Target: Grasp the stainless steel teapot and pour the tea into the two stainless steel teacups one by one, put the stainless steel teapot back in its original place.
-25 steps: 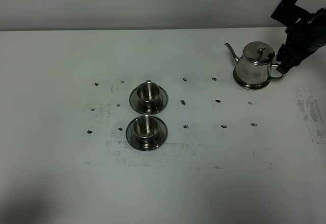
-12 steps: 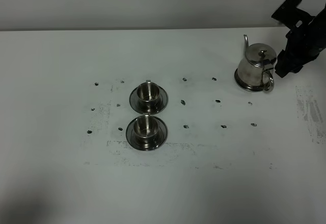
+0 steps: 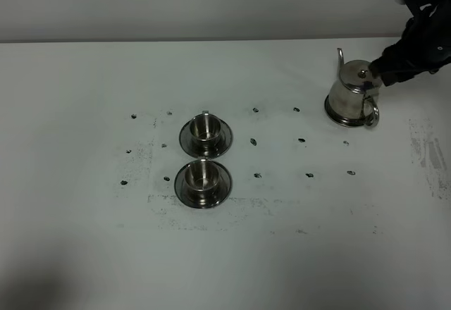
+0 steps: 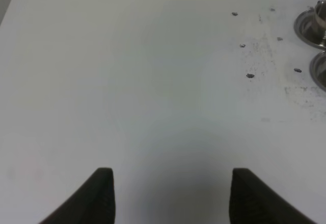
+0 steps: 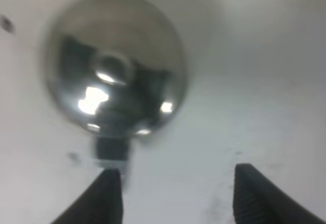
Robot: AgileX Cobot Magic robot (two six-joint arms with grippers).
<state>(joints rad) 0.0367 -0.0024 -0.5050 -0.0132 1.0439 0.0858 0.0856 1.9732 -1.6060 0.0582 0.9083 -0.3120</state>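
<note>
In the exterior high view the stainless steel teapot (image 3: 351,90) stands in the upper right of the frame. It sits on its own round steel foot (image 3: 340,119), whose rim shows just under its body. Its thin spout (image 3: 340,58) points toward the far edge of the white worktop (image 3: 77,246), and its loop handle (image 3: 372,113) faces the near side. The right arm (image 3: 417,46) comes in from the upper right corner, with its dark end just over the lid side of the teapot. From this view I cannot tell whether it touches the pot.

The right wrist view is blurred and looks down on the teapot's domed lid and knob (image 5: 109,63). The right gripper (image 5: 174,173) has its fingers (image 5: 109,196) spread wide with only bare worktop between them. They hold nothing; the teapot lies beyond the tips, its handle just off one fingertip.

The two stainless steel teacups sit left of centre in the exterior view, well apart from the teapot. The far teacup (image 3: 205,128) and the near teacup (image 3: 201,175) each stand upright on a dark-rimmed saucer (image 3: 184,137), and the two saucers almost touch. Small dark marks (image 3: 301,140) dot the worktop between cups and teapot.

The left gripper (image 4: 170,193) shows only in the left wrist view. Its fingers (image 4: 99,198) stand wide apart over bare worktop, gripping nothing. Parts of the two saucers are in view there, well apart from the fingers.
</note>
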